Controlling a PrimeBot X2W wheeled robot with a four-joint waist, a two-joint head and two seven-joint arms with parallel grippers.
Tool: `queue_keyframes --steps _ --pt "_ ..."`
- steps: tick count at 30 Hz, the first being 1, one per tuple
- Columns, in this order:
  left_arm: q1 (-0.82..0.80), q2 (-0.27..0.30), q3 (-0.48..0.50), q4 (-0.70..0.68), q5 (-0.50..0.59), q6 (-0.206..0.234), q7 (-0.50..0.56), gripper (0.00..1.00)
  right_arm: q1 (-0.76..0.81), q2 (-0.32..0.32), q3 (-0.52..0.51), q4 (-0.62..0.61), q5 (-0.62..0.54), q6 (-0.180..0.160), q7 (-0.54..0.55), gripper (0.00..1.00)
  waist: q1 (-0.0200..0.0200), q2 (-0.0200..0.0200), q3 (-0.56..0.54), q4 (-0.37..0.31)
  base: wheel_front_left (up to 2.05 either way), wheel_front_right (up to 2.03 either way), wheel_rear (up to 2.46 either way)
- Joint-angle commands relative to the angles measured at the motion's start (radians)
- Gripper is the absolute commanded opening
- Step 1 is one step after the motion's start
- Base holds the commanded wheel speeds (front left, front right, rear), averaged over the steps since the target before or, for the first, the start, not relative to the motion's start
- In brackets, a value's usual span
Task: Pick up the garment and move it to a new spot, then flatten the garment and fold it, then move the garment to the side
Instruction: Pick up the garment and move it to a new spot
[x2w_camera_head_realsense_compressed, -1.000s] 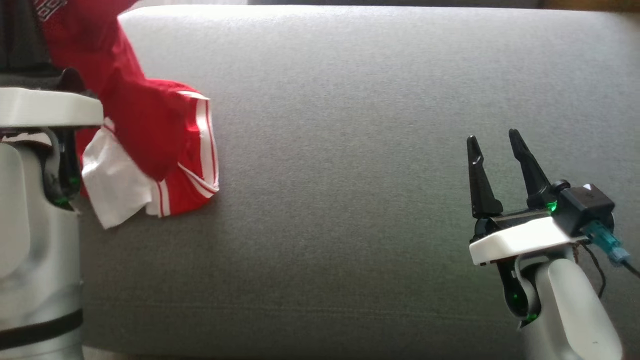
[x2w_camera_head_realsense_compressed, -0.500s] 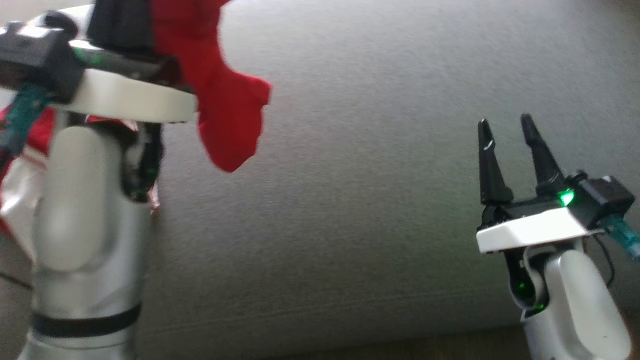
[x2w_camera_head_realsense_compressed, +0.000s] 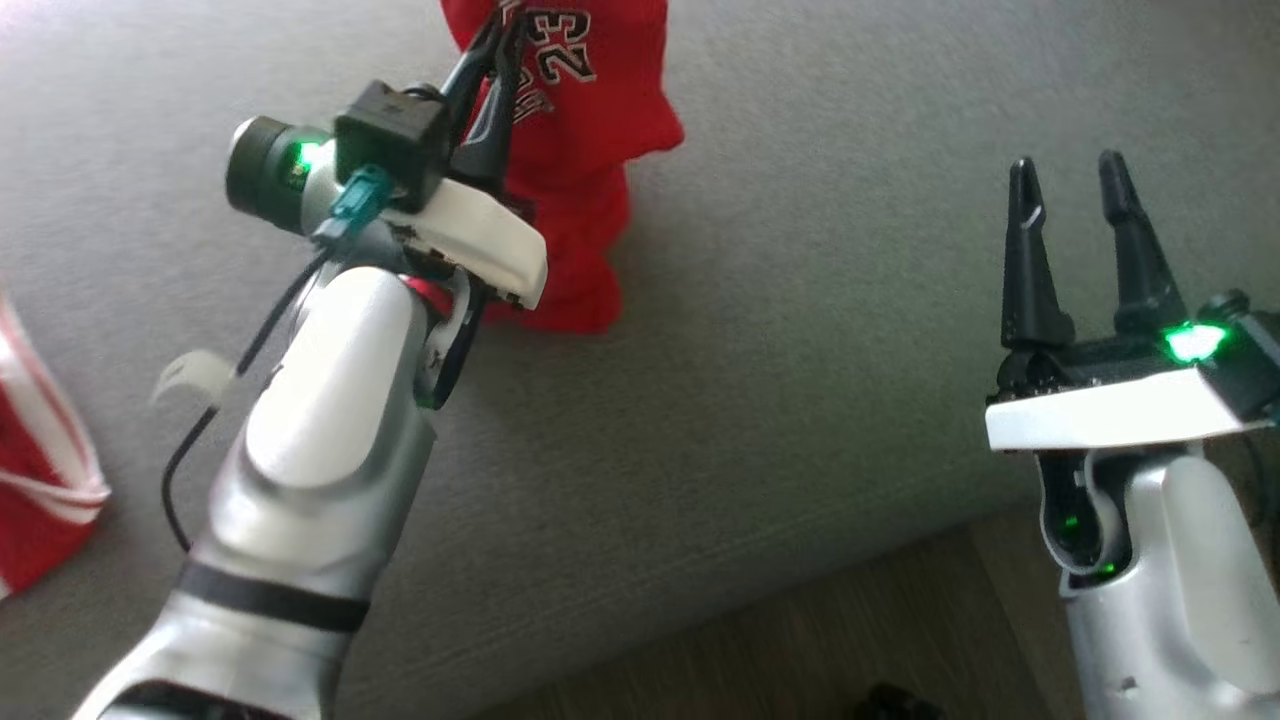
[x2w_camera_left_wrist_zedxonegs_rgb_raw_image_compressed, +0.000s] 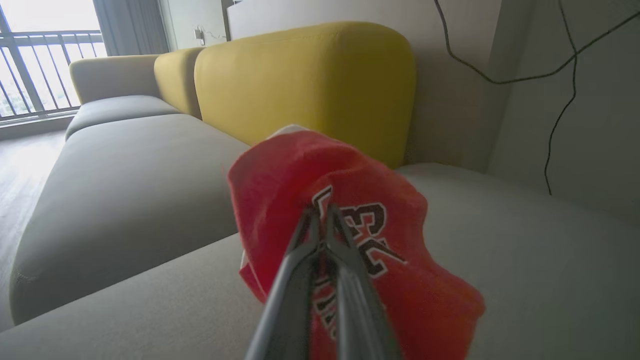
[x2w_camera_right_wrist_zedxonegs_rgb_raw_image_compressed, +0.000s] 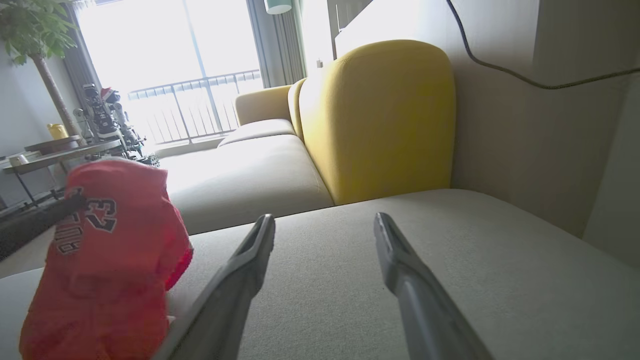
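Grey sofa seat (x2w_camera_head_realsense_compressed: 800, 350) was spread across the head view, with a strip of wooden floor (x2w_camera_head_realsense_compressed: 800, 640) at the bottom and a yellow backrest (x2w_camera_left_wrist_zedxonegs_rgb_raw_image_compressed: 300, 80) seen behind it in the left wrist view. Compared with a second earlier, the left arm was found swung in from the far left towards the middle of the seat. The whole head view had also shifted, so part of that change was put down to the camera.

The red number 23 jersey (x2w_camera_head_realsense_compressed: 580, 120) was no longer draped low at the left. It was carried bunched from the left end effector (x2w_camera_head_realsense_compressed: 505, 30), whose fingers were pressed together on the cloth beside the printed number. Most of the jersey was hung clear of the cushion; whether its lowest fold touched the seat could not be told. A red-and-white striped cloth (x2w_camera_head_realsense_compressed: 40, 470) was left at the left edge, well apart from the jersey, and whether it belonged with the jersey could not be told.

The right end effector (x2w_camera_head_realsense_compressed: 1065, 170) was held over the near right of the seat, its fingers spread and nothing between them.

The first step, the pick-up and move, was judged to be well under way. The jersey had not yet been set down, and the flattening, the folding and the move to the side had not been started.
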Motion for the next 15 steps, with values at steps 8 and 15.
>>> queue_keyframes --steps 8,15 --pt "-0.123 0.006 -0.063 0.17 -0.018 0.018 -0.065 1.0 -0.034 0.002 0.022 -0.051 0.02 0.0 -0.009 1.0 0.0 0.0 0.072 -0.07 0.0 0.0 0.0" --pt "-0.133 0.006 -0.068 0.087 -0.066 0.065 -0.078 1.0 -0.03 0.002 0.005 -0.044 -0.01 0.0 -0.009 1.0 0.0 0.0 0.026 0.015 0.0 0.0 0.0"
